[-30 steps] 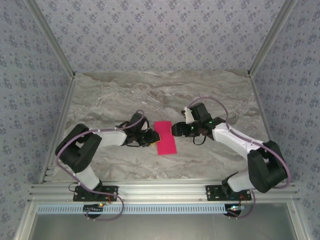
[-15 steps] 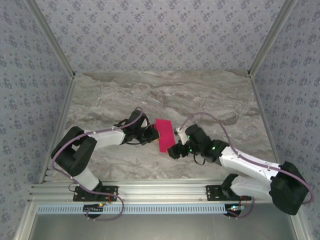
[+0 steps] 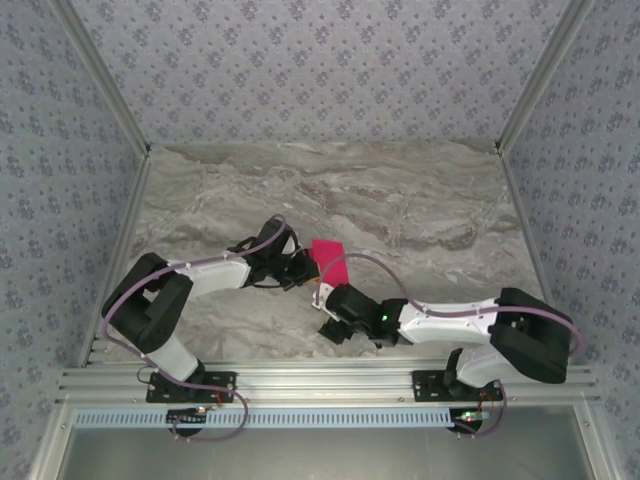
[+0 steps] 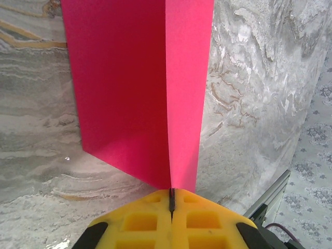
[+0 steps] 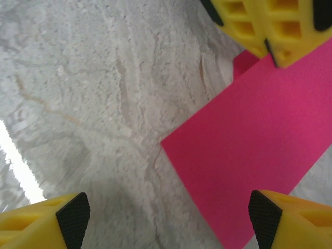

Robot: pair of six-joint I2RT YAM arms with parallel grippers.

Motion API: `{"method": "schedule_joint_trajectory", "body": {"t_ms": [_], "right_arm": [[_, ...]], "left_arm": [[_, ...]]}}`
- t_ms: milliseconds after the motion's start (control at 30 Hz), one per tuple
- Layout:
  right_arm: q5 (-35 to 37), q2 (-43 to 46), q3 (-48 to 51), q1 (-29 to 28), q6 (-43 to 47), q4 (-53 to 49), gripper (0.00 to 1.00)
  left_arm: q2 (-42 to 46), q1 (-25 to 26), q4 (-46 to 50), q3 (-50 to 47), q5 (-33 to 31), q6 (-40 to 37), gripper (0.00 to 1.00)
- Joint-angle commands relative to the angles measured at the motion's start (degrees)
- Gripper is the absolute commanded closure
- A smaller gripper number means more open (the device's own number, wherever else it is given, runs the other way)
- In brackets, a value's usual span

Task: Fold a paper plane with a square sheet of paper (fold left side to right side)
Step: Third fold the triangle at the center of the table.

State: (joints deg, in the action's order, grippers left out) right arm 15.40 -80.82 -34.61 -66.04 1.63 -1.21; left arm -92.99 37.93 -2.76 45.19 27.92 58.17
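The square sheet of paper (image 3: 331,262) is bright pink and lies mid-table as a narrow folded rectangle; a paper plane is out of view. My left gripper (image 3: 303,270) is at its left edge. In the left wrist view the yellow fingers (image 4: 150,220) are pressed together on the paper's (image 4: 129,88) near edge, where a crease runs away from the jaws. My right gripper (image 3: 328,312) hovers just off the sheet's near end. Its jaws (image 5: 168,215) stand wide open, with the paper's corner (image 5: 259,150) between them and nothing held.
The marble tabletop (image 3: 420,200) stretches bare behind and beside the paper. Patterned walls close in the back and sides, and an aluminium rail (image 3: 320,382) runs along the near edge. The left gripper's fingers (image 5: 259,28) appear at the top of the right wrist view.
My right arm swung from the paper's right side round to its near end and its jaws widened. My left gripper closed on the paper's edge and stayed there.
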Motion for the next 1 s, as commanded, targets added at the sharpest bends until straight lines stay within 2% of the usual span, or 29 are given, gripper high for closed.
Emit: {"method": "schedule_joint_trajectory", "body": {"t_ms": [0, 67, 367, 533, 567, 867, 967], "right_arm": [[4.92, -2.53, -3.57, -0.38, 2.48, 2.74, 0.16], [4.62, -3.86, -4.87, -0.24, 2.76, 3.0, 0.22], [-0.37, -4.65, -5.9, 0.2, 1.46, 0.15, 0.61], [-3.63, -3.37, -4.86, 1.07, -0.3, -0.88, 0.97], [-4.55, -2.99, -4.45, 1.46, -0.63, -0.68, 1.0], [-23.24, -0.39, -3.08, 8.5, -2.48, -1.4, 1.0], [-27.71, -0.74, -3.27, 10.22, -3.36, -1.2, 1.0]], "left_arm": [[2.18, -0.2, 1.37, 1.62, 1.61, 0.36, 1.0], [2.2, -0.18, 1.53, 1.65, 1.67, 0.36, 1.0], [2.39, -0.61, 2.85, 1.34, 1.17, -0.42, 1.0], [2.51, -1.06, 3.41, 1.28, 1.21, -0.99, 0.99], [2.57, -1.17, 3.74, 1.37, 1.15, -1.32, 0.97], [8.88, -5.39, 14.72, 2.44, -1.47, -9.17, 0.6], [10.79, -6.5, 19.48, 4.64, -2.56, -12.85, 0.57]]}}
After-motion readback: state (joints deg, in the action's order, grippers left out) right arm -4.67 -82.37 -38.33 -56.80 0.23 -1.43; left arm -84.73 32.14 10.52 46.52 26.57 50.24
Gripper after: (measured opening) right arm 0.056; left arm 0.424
